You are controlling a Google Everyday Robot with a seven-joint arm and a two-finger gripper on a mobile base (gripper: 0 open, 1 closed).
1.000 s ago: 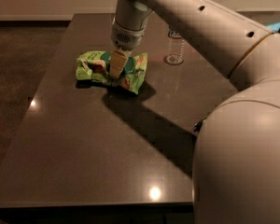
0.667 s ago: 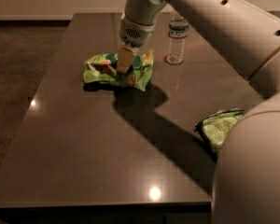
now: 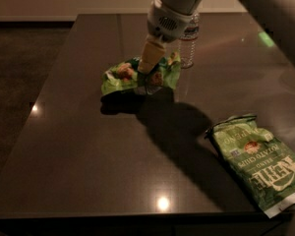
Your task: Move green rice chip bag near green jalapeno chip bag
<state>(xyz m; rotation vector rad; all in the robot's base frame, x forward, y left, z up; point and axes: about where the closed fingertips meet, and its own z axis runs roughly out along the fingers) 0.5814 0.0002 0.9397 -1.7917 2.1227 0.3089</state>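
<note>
- Nearest me, right side: green jalapeno chip bag (image 3: 259,162) lies flat on the counter (image 3: 88,181), close to the front edge. "KETTLE" lettering reads upside down from here, white bottom edge towards the near corner.
- Between the two bags: bare dark counter crossed by the arm's shadow. Two ceiling-light reflections, one near the front edge and one at the left edge. Nothing stands on this stretch.
- Mid-counter, left of centre: green rice chip bag (image 3: 123,77), crumpled and bunched up. The end effector (image 3: 146,75) comes down from above onto its right half, pale fingers closed and pinching the bag's middle.
- A dark shadow sits under and in front of the bag. I judge it raised a little or barely resting; I cannot say which for sure.
- Progress, my judgement: grasp made, transfer hardly begun. The rice bag is well apart from the jalapeno bag. What is left is to carry it a little to the right, set it down mid-counter, and release.
- Just behind the end effector, to its right: clear water bottle (image 3: 189,43), upright and near the rice bag's far right corner. It stands on the far side, away from the likely path, so low risk unless the arm (image 3: 174,9) swings back.
- Farthest: the counter's back edge, then floor and a pale wall.
</note>
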